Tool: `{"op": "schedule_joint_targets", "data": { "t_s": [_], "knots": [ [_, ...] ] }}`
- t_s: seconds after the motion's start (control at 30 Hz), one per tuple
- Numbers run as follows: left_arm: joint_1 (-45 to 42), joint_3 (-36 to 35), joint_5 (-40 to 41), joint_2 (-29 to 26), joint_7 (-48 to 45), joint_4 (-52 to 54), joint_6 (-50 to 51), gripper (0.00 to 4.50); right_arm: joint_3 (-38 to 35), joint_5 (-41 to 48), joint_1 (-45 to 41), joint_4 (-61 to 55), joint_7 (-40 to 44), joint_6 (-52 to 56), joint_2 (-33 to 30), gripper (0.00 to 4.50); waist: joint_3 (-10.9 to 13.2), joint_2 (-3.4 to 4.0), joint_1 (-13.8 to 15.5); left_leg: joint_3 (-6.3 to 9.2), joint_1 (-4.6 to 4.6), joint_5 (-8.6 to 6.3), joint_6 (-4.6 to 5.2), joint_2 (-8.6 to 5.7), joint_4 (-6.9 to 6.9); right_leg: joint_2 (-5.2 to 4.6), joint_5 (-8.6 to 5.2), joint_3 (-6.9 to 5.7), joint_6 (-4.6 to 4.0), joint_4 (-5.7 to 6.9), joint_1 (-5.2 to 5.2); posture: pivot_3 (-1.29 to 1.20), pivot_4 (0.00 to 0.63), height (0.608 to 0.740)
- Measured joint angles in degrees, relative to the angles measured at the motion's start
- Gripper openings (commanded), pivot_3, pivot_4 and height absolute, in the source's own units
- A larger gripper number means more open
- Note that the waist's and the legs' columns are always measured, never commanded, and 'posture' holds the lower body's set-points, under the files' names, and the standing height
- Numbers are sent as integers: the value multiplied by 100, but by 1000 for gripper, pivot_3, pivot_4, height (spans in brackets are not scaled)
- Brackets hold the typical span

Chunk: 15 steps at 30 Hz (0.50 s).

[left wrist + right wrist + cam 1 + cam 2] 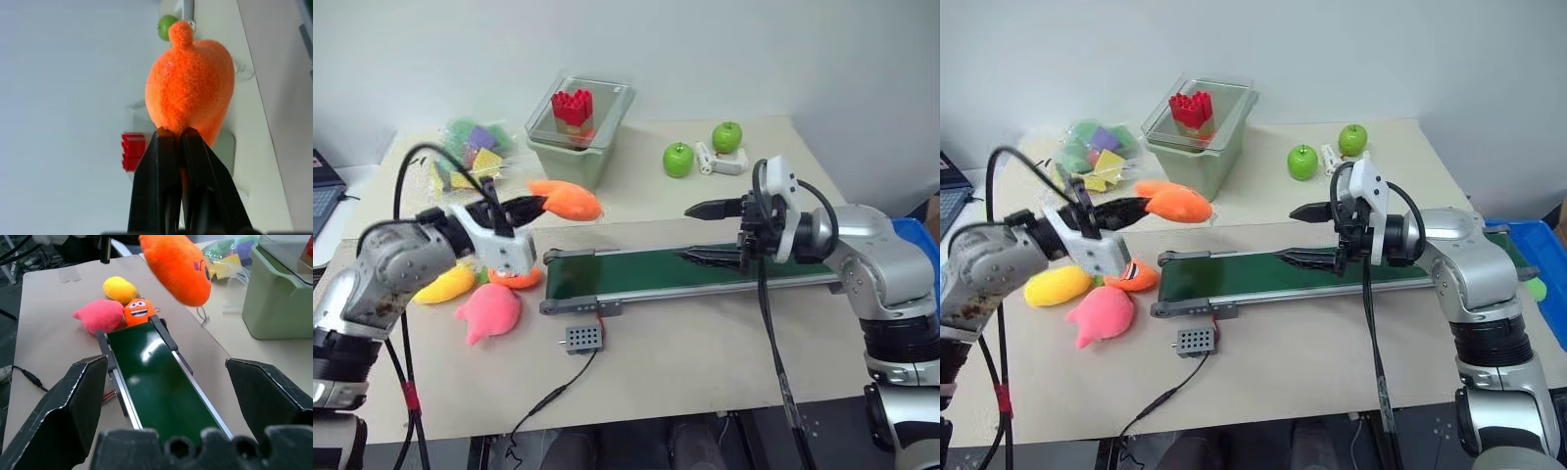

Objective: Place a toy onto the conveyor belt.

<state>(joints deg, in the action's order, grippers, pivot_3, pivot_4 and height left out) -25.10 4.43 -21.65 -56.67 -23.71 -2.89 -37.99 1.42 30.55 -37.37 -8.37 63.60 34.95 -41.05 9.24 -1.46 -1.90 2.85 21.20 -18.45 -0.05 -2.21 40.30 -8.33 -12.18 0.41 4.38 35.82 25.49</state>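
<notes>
Grey box [582,339] nearest, wired to conveyor belt [705,269] | L gripper [532,207] clamped on toy [568,199], held aloft near belt's left end, prob. for drop onto it | R gripper [700,233] wide, empty, hovering over belt mid | toy's face side hard to make out; limbs partly hidden by fingers

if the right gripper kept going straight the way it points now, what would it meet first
Probably the orange toy hanging in the left gripper over the conveyor belt's far end. Its height against the right gripper's line is unclear.
</notes>
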Motion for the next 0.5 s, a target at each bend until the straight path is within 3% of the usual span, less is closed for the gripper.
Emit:
{"op": "schedule_joint_targets", "data": {
  "t_s": [0.5],
  "knots": [
    [746, -138, -1457, 447, 1756, -724, -1323, 14, 1, 1, -8, -51, 10, 17, -54, 4500, 0, 1, -38, 0, -4, 0, 0, 0, 4, 0, 1, -3, 1, 8, -1, 0, 150, 740]
  ]
}}
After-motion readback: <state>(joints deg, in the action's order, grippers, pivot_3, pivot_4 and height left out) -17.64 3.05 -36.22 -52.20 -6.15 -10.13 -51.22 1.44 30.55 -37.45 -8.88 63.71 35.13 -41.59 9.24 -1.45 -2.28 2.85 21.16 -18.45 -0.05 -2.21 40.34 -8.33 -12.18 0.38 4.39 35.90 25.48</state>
